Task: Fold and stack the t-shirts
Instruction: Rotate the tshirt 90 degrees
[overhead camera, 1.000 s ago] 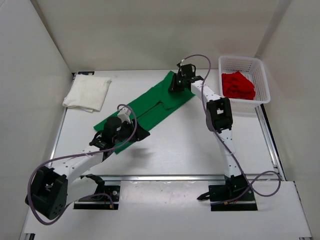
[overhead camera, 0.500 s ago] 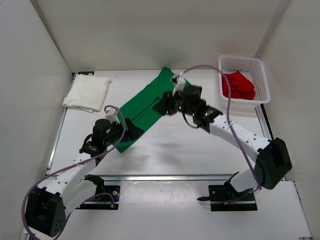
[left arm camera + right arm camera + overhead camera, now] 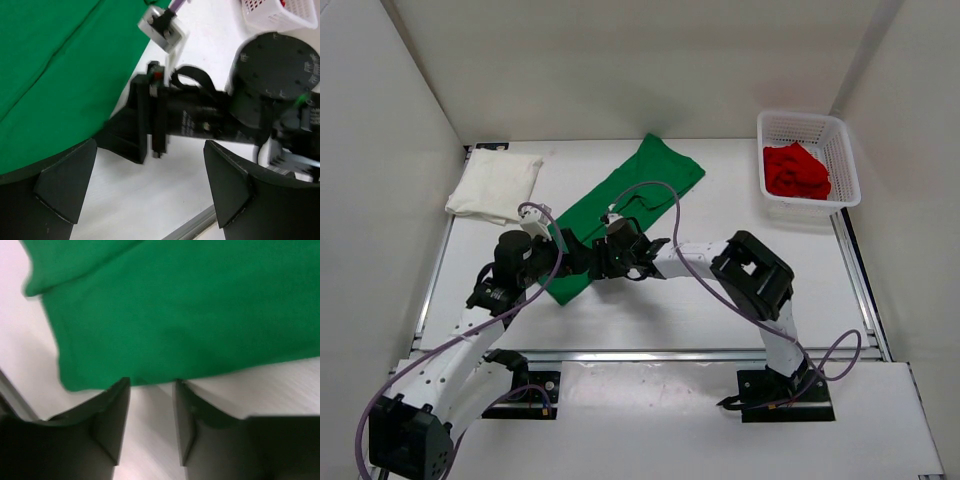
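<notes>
The green t-shirt [image 3: 620, 200] lies folded into a long diagonal strip in mid-table. Its near end lies by both grippers. My left gripper [image 3: 578, 258] hovers at that near end, wide open and holding nothing [image 3: 150, 195]. It faces the black body of my right gripper [image 3: 200, 120]. My right gripper [image 3: 604, 262] comes in low from the right. Its fingers stand apart over bare table, their tips at the green shirt's edge [image 3: 165, 330], with nothing between them [image 3: 151, 390]. The white t-shirt [image 3: 495, 185] lies folded at the back left. The red t-shirt [image 3: 796, 170] sits crumpled in the basket.
A white mesh basket [image 3: 840, 135] stands at the back right, also seen in the left wrist view [image 3: 280, 17]. White walls close in the table on three sides. A metal rail [image 3: 650, 354] runs along the near edge. The right arm's forearm [image 3: 755, 272] reaches across the table's middle.
The right gripper left the shirt's far end, swung down to the near end beside the left gripper, and opened. The left gripper opened wide and drew back slightly left.
</notes>
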`<state>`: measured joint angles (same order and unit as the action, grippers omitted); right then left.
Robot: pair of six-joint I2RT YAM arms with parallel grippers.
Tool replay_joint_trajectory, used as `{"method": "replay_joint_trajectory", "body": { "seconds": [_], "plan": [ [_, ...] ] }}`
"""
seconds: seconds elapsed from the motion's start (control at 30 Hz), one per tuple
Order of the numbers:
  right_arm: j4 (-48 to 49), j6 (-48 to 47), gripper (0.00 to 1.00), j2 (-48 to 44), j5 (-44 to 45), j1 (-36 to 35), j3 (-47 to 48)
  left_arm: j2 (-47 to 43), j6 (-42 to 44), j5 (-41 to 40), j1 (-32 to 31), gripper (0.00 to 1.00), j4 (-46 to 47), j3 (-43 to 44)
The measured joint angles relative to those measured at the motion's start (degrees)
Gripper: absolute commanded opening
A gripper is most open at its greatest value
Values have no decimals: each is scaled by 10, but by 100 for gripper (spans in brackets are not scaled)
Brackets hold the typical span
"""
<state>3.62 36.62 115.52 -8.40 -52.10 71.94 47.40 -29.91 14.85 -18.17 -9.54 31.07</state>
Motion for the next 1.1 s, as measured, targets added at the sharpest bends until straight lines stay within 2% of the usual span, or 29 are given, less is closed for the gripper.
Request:
{"method": "replay_joint_trajectory", "body": {
  "seconds": [0.13,0.23,0.33,0.43,0.47,0.53,0.63,0.73,0.77,0.8,0.87,0.93,1.1],
  "plan": [
    [9,27,35,38,-6,7,25,3,8,0,-4,99,-10,0],
    [15,42,47,37,-9,11,21,7,10,0,-7,99,-13,0],
    [24,45,46,25,-8,13,5,7,10,-1,-8,98,-13,0],
    [19,43,21,16,-7,20,-10,7,9,-1,-7,99,-12,0],
    [15,43,9,17,-10,24,-10,7,9,-1,-7,99,-12,0],
    [13,45,0,23,-21,34,-11,7,7,-1,-4,99,-10,-1],
    [31,52,0,29,-43,46,-16,7,7,-5,-5,99,-8,-4],
    [80,58,0,15,-62,59,-60,7,4,-7,-5,99,-4,-8],
    [91,61,6,5,-68,64,-79,7,3,-8,-6,99,-1,-11],
    [99,64,21,-10,-75,74,-103,7,1,-8,-7,99,4,-14],
    [103,70,37,-32,-92,92,-129,11,-1,-10,-13,99,8,-18],
    [101,69,41,-39,-98,103,-129,18,-3,-12,-21,99,12,-19],
    [85,68,38,-13,-95,89,-87,25,-7,-13,-27,99,21,-19]
  ]
}}
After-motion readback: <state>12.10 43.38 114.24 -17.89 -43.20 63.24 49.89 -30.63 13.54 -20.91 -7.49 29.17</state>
